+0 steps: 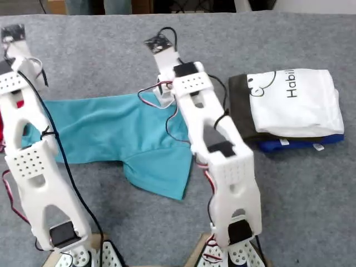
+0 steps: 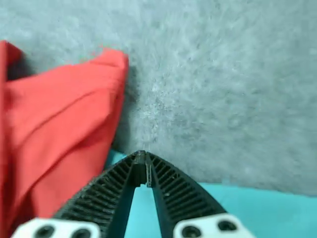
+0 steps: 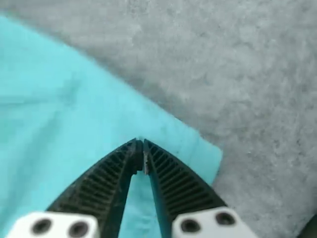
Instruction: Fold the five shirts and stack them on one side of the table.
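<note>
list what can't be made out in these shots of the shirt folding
Red shirt: left wrist view, cut off by the frame edge, so its full shape is unknown.
Teal shirt: high view, both white arms cover parts of it.
Dark shirt and blue shirt: high view, mostly hidden under the white shirt.
Left gripper and right gripper: tips meet, but whether cloth is pinched is unclear in the wrist views.

Robot lab: grey felt table (image 1: 100,55)
</note>
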{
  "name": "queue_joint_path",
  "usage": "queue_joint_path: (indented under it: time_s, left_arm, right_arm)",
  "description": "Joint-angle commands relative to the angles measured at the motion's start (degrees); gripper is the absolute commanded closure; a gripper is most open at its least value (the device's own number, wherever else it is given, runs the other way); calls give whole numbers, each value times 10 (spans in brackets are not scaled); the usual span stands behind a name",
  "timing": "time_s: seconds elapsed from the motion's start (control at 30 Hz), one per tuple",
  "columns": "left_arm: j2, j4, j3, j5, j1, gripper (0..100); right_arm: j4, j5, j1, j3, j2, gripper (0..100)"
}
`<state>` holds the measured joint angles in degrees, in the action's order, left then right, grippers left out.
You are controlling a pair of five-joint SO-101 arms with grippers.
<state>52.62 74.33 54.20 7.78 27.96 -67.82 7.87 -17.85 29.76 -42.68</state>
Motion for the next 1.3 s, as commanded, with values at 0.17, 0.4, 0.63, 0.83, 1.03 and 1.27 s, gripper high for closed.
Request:
queue_joint_path:
  time_s: [0.17,0.4,0.63,0.83,1.03,1.27]
  left_arm:
    - [64,-110,7,11,46,970]
    - [72,-74,84,11,45,971]
    - [78,130,297,12,30,971]
    - [99,150,374,12,68,970]
    - [204,55,336,24,176,967]
    - [245,-20,338,77,274,970]
  right_arm:
    - [-76,-44,46,177,-90,984]
    - [-170,-43,31,284,-103,984]
    - [-280,-48,-13,417,-106,984]
    - [-335,-48,-4,469,-101,984]
    - [-335,-48,14,431,-51,984]
    - [-334,-44,19,358,8,984]
